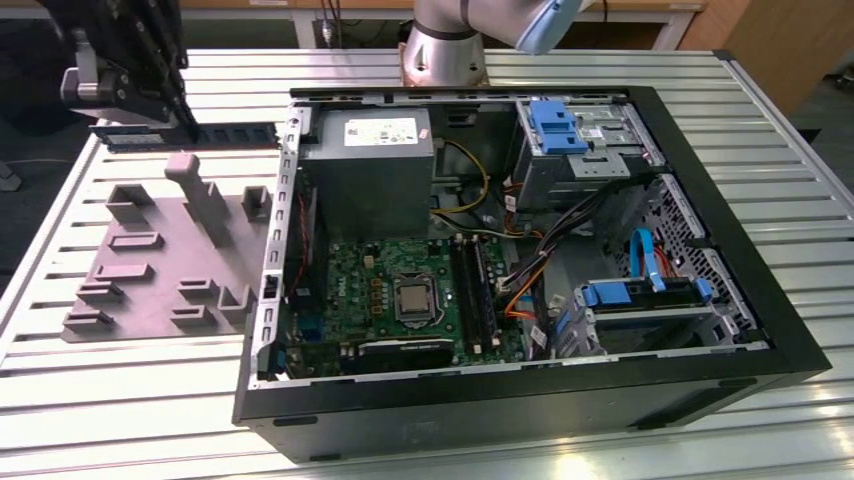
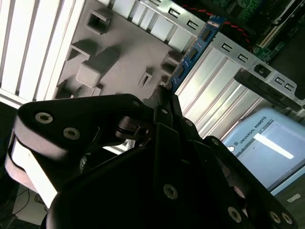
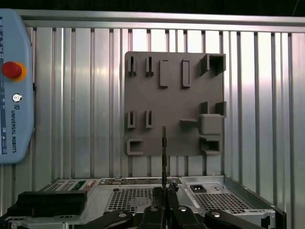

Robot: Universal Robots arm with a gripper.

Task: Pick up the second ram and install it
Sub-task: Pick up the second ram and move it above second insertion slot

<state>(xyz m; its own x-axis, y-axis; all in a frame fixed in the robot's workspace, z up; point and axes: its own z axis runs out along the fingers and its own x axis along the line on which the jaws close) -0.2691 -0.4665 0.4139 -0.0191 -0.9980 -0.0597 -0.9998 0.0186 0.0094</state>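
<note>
Exterior view: your tool (image 1: 183, 124) hangs over the grey tray (image 1: 147, 270).
Tool: clamped on the second ram (image 1: 238, 133), held level.

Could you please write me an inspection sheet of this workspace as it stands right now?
Surface: ribbed metal table, carrying the grey tray and the open computer case.
Job's things: second ram, a blue stick, held in the air near the tray; the motherboard lies inside the case.
Clutter: teach pendant lying on the table.
Grippers: gripper shut on the second ram, outside the case.
Cables: coloured wires bundled inside the case, none across the tray.
Surroundings: robot base behind the case.
</note>
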